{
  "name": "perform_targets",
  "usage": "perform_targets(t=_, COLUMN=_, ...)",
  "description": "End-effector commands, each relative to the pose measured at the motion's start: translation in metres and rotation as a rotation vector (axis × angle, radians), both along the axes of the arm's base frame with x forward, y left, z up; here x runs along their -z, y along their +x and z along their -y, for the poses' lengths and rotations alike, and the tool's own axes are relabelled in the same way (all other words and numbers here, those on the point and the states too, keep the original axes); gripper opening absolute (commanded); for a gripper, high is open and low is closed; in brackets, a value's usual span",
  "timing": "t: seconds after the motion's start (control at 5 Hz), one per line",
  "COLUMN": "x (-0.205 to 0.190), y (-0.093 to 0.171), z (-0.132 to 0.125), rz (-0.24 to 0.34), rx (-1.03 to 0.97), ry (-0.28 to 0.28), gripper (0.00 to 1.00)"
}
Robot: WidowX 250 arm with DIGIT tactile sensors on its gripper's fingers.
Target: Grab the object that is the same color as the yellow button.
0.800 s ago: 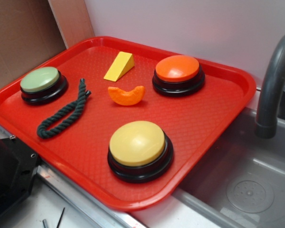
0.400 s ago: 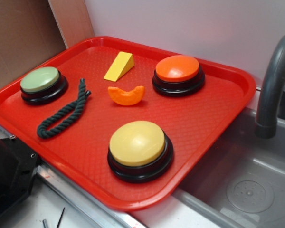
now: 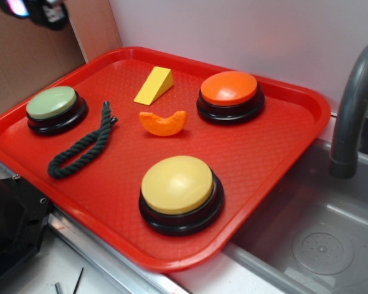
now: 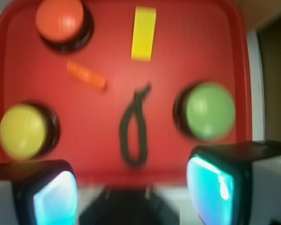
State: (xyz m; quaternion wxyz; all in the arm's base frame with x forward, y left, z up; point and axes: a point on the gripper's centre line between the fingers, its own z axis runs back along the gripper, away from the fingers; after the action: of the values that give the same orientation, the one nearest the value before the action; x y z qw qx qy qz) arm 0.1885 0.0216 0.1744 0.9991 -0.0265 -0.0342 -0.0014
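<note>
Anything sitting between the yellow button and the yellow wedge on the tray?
Yes: the orange crescent piece lies between the yellow button and the yellow wedge, touching neither. The exterior view shows it clearly; the wrist view is blurred.

You now have the gripper (image 3: 37, 11) in the exterior view, where a moment ago it was out of the picture altogether. It shows at the top left corner of the frame, above and beyond the tray's (image 3: 282, 177) far left edge, apart from everything lying on it. Only part of it is visible, and its jaws cannot be made out there.
</note>
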Motion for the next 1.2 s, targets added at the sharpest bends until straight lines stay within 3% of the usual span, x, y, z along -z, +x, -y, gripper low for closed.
perform_targets(t=0.0, x=0.045, y=0.082, z=-0.034, rz=0.126, rx=-0.035, ry=0.096, gripper=1.0)
perform_targets(t=0.6, x=0.045, y=0.082, z=-0.034, rz=0.126, rx=-0.035, ry=0.096, gripper=1.0)
perform_targets(t=1.0, x=0.072, y=0.1, z=-0.034, rz=0.2, rx=-0.178, ry=0.057, gripper=1.0)
